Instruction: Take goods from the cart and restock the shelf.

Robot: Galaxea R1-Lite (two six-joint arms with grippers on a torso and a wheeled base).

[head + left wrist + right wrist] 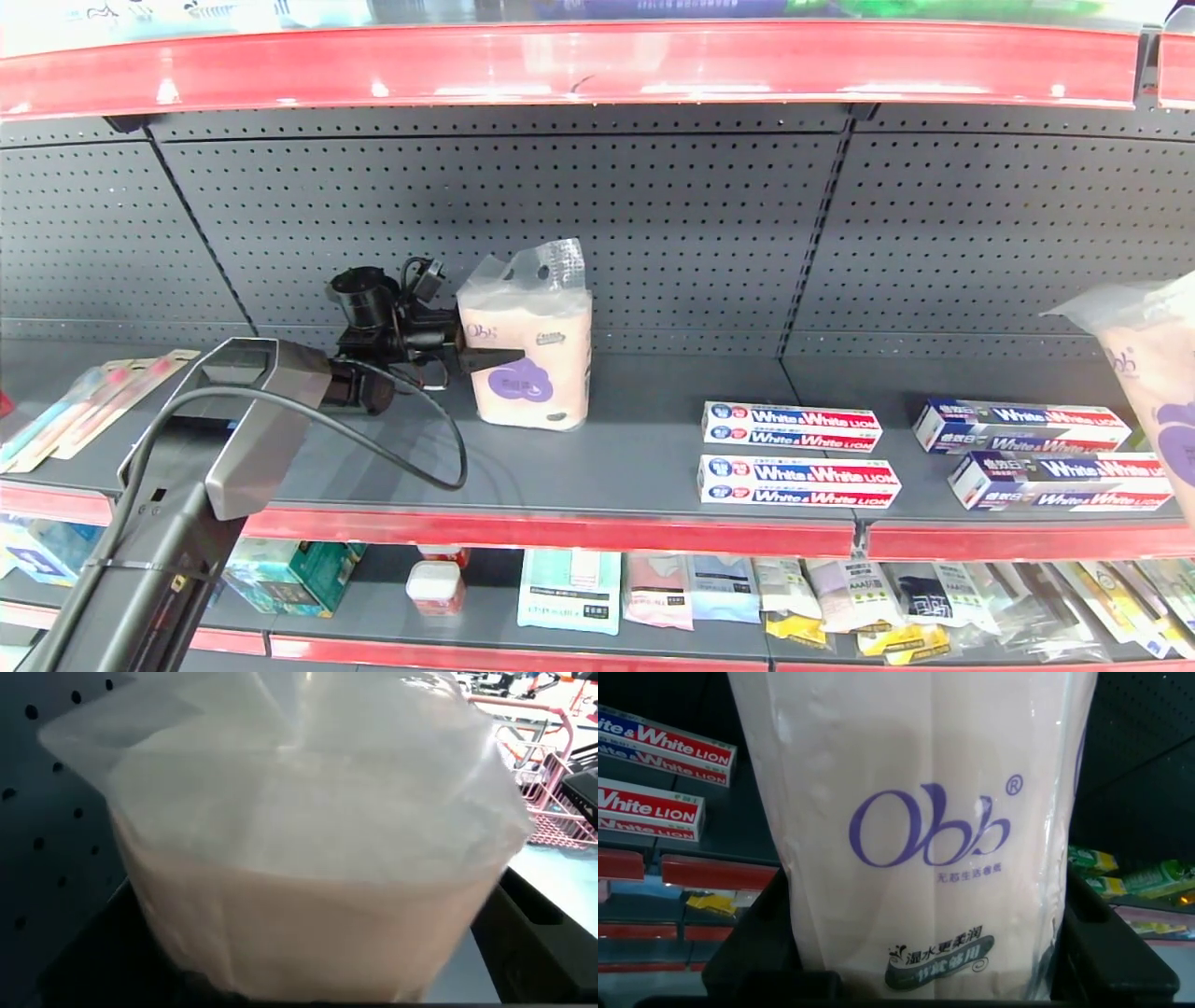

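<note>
A tissue pack (pixel 541 322) in clear wrap with a purple logo stands upright on the grey shelf (pixel 616 457), near the pegboard back. My left gripper (pixel 507 359) reaches in from the left and is open around its lower half, one finger lying across its front. The left wrist view has this pack (pixel 308 859) close up, with a dark finger (pixel 537 943) at its side. A second tissue pack (pixel 1153 373) hangs at the far right in front of the shelf. My right gripper (pixel 929 985) is shut on it (pixel 924 812), with black fingers (pixel 752 943) at both sides.
Toothpaste boxes lie in two pairs on the shelf's right half (pixel 798 481) (pixel 1060 481). Toothbrush packs (pixel 84 397) lie at the far left. A red-edged upper shelf (pixel 560 61) hangs overhead. Small goods fill the lower shelf (pixel 569 588). A pink cart (pixel 551 784) stands behind.
</note>
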